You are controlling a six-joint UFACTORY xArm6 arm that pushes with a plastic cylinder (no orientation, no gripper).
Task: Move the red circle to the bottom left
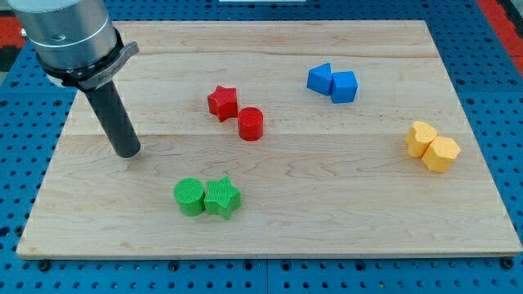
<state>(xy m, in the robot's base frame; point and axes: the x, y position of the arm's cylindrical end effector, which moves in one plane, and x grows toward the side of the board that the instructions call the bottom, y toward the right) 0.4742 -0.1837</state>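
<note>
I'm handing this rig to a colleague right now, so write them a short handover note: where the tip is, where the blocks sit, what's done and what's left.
My tip rests on the board at the view's left, apart from every block.
The red circle sits near the middle, touching or nearly touching the red star at its upper left.
The green circle and green star lie below, roughly between the red circle and the bottom left corner.
The blue pair and yellow pair are off to the view's right.
Done: nothing visible; the red circle is not at the bottom left.
Left: get behind the red circle and push it there, probably skirting the green blocks.
</note>
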